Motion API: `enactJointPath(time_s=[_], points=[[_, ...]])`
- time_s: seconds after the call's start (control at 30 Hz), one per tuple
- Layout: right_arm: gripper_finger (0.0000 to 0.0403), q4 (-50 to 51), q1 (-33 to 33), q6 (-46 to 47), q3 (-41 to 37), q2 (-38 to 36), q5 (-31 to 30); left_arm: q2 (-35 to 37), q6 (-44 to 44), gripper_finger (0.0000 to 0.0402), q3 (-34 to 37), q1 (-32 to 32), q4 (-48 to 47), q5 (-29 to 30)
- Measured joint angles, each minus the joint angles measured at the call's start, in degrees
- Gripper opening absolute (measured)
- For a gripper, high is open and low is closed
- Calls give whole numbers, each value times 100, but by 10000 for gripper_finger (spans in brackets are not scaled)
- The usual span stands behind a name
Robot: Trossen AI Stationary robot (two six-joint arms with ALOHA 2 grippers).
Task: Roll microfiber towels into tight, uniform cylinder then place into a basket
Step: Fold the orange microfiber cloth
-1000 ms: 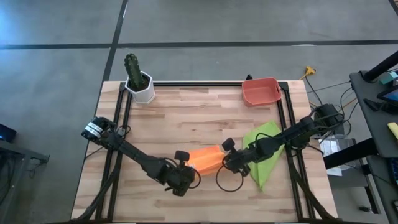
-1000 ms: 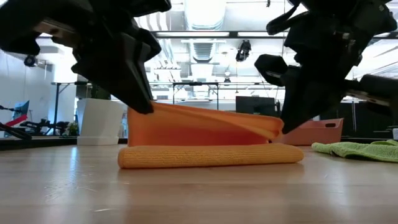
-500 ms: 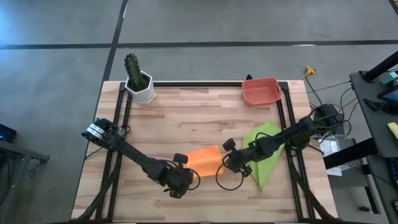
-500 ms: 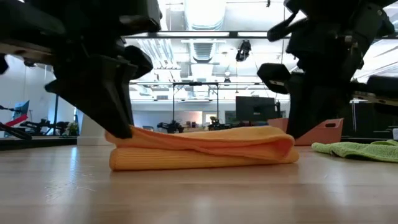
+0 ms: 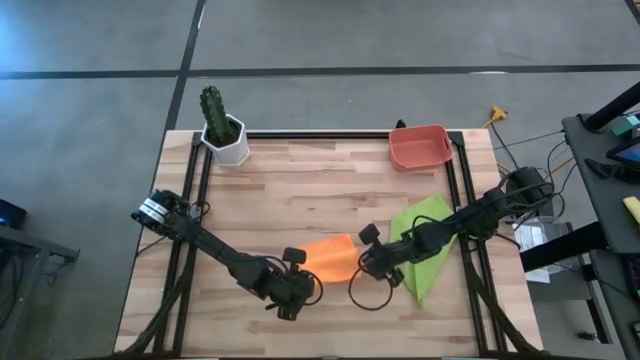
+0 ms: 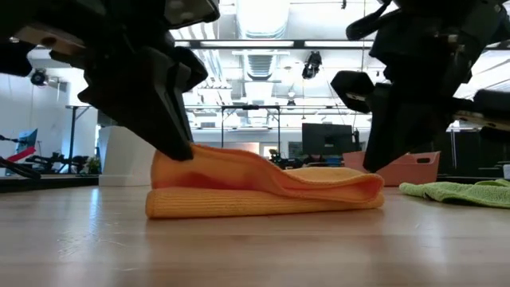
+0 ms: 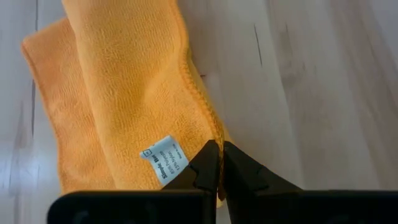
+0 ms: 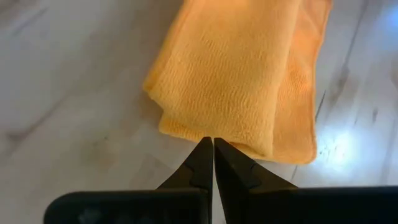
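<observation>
The bright orange microfiber towel, a soft nubbly cloth folded into a flat, multi-layered oblong band, is lying on the pale butcher-block wooden table at lower centre of the high view. In the low view its upper layer is arching in a smooth wave above the lower fold, higher at the left end. A small white fabric care label is showing on its fuzzy surface in the left wrist view.

The left gripper is sitting at the band's left end in the high view, its dark fingers pressed together and pinching the stitched hem of the orange cloth. The right gripper is sitting at the opposite end, its fingers closed tip to tip at the folded edge; whether cloth is caught between them cannot be told.

The lime green microfiber towel, a crumpled, roughly triangular cloth, is lying just right of the right gripper, partly under the right arm. The small salmon-red plastic tub with rounded corners is standing at the table's upper right, well apart from both grippers. A white pot holding a green cactus is occupying the upper left corner.
</observation>
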State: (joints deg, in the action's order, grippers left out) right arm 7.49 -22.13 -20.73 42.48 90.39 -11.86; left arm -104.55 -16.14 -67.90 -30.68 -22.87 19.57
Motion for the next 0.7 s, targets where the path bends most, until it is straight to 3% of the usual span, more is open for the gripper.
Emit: enactJointPath(time_s=[0.23,0.43,0.53,0.7], points=[[15,165,-43,1400,4,-10,818,23,48,23,-5,42,-5,142],[74,188,-259,1590,179,-108,921,32,58,76,-5,85,-5,408],[122,69,-433,1239,229,-97,682,32,150,92,-2,122,-9,435],[178,-152,-914,-32,236,106,-373,32,156,96,-1,136,-7,442]])
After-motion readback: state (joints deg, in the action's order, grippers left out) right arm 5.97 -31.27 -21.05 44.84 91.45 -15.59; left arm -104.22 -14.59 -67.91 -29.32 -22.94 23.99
